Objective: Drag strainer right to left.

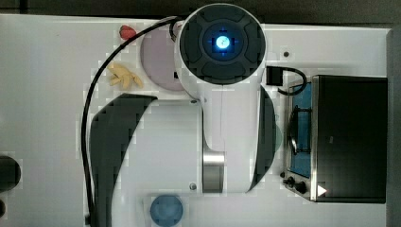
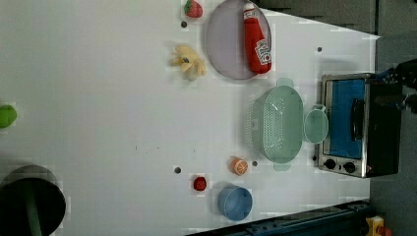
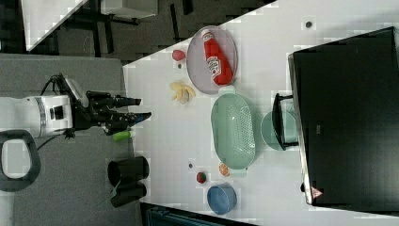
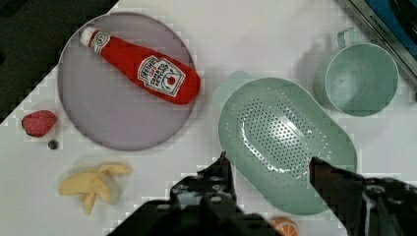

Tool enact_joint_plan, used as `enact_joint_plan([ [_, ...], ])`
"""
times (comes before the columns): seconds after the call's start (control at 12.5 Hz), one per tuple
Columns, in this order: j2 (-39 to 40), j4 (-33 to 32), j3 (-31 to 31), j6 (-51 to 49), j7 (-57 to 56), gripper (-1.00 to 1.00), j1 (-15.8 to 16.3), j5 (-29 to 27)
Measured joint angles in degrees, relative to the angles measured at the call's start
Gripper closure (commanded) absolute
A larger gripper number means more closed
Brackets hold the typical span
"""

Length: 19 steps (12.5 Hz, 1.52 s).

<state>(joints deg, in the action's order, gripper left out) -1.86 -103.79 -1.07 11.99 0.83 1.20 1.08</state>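
While black gripper [image 3: 141, 108] is held high, fingers spread, nothing gripped, pale green oval perforated plastic strainer [image 2: 280, 124] is untouched beside round green cup [image 2: 315, 126]; drag not begun.

A robot lab: white table [image 2: 98, 98] with toy food, toaster oven [image 2: 361, 125].

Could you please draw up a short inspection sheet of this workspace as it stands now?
Surface: white table, a few dark spots.
Job's things: strainer upright, empty, beside green cup.
Clutter: ketchup bottle lying on plate; banana, strawberry, orange slice, blue bowl, toy oven.
Grippers: gripper open, holding nothing, away from the strainer.
Cables: black cable along the arm.
Surroundings: black containers at the table edge.
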Motion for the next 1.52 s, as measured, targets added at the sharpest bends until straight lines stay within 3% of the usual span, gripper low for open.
enact_joint_plan([
  [0.24, -20.73, -19.64, -2.41, -13.08, 0.00, -0.99, -1.12, 1.03],
  [0.32, -26.76, -23.00, -2.50, -13.11, 0.00, -1.00, -2.52, 0.97],
  [0.48, -34.87, -23.78, -3.59, -11.76, -0.01, -1.00, -3.12, 1.36],
  [0.64, -37.72, -23.00, -3.38, -7.17, -0.01, -1.00, -3.43, 1.53],
  [0.88, -31.26, -24.23, -2.74, 4.18, 0.85, -1.00, -2.52, 1.30],
  [1.04, -21.93, -27.81, -1.29, 13.25, 4.49, -1.00, -2.75, 2.71],
  [1.52, 4.75, -35.08, 0.00, 26.67, 18.70, -1.00, -1.60, 0.76],
])
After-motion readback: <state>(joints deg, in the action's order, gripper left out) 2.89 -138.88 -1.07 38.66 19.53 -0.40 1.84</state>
